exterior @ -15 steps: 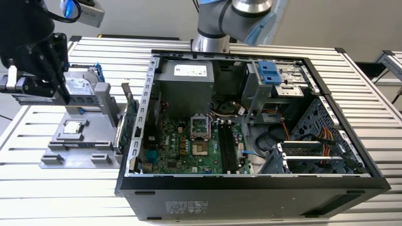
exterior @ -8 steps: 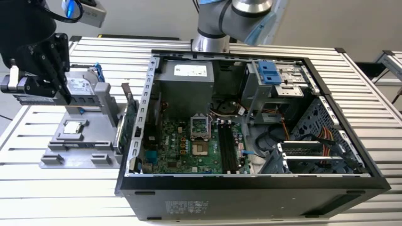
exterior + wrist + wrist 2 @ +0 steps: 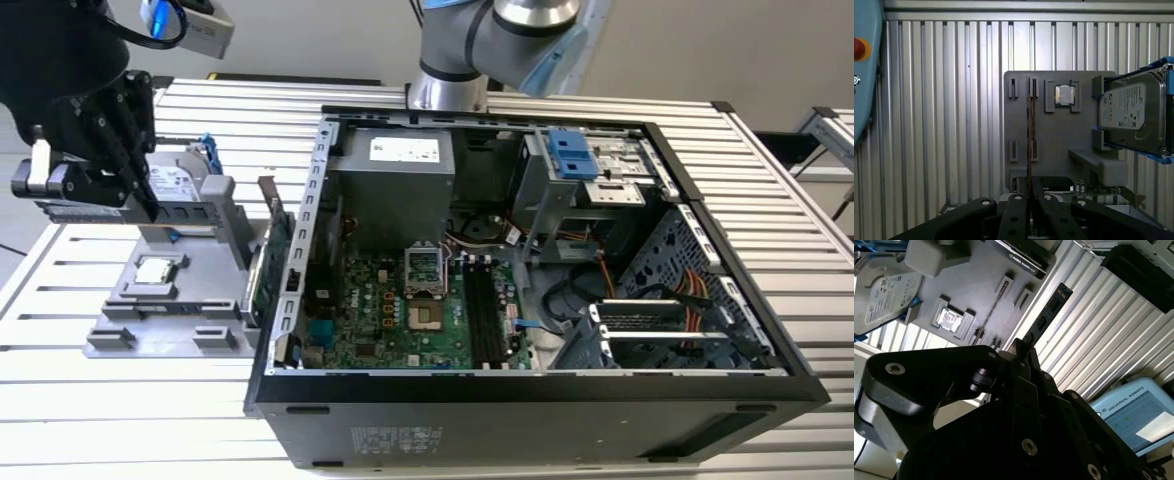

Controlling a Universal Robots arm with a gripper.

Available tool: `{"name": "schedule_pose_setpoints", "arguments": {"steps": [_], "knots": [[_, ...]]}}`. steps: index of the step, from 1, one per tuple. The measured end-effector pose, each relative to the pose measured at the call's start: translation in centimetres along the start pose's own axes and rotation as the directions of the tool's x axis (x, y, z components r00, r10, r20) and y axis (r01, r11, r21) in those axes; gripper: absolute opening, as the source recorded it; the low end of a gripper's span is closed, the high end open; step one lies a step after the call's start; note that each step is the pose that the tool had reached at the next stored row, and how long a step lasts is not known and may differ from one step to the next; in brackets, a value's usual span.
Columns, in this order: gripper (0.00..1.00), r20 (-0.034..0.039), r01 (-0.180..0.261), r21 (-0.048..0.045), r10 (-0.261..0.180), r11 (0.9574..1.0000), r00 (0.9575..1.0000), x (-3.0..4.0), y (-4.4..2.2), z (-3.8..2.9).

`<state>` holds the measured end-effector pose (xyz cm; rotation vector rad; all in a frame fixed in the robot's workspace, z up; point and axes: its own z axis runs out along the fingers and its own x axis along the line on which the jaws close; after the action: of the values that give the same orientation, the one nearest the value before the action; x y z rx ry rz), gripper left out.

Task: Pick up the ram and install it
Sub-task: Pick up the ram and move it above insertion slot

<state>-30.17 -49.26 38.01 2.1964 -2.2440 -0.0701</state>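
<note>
First wrist view: the black gripper (image 3: 1030, 184) sits closest to the lens, its jaws brought together on the ram (image 3: 1029, 131), which shows edge-on as a thin dark line running away from them. Behind the strip lies a grey holder (image 3: 1054, 150) with small upright slots; the ram lines up with one row of those slots, though I cannot tell whether it touches the holder or hangs clear of it. In the second wrist view the strip sticks out flat from the clamped jaws, over the holder's edge and the ribbed bench (image 3: 944, 125). Further along the holder a processor chip (image 3: 1064, 94) sits in its own pocket, and beyond that a silver hard drive (image 3: 1131, 117) with a white label rests in a blue-edged cradle. In the exterior view the gripper hangs over the holder at the exterior view's left — well apart from the open computer case (image 3: 534, 400) on the exterior view's right, whose motherboard (image 3: 400, 300) lies exposed.
</note>
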Motion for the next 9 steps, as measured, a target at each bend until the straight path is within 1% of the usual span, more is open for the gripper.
{"name": "schedule_pose_setpoints", "arguments": {"steps": [9], "knots": [[0.00,0.0000,0.000,0.0001,0.000,1.0000,1.0000,-0.01,-0.44,-0.01]]}}
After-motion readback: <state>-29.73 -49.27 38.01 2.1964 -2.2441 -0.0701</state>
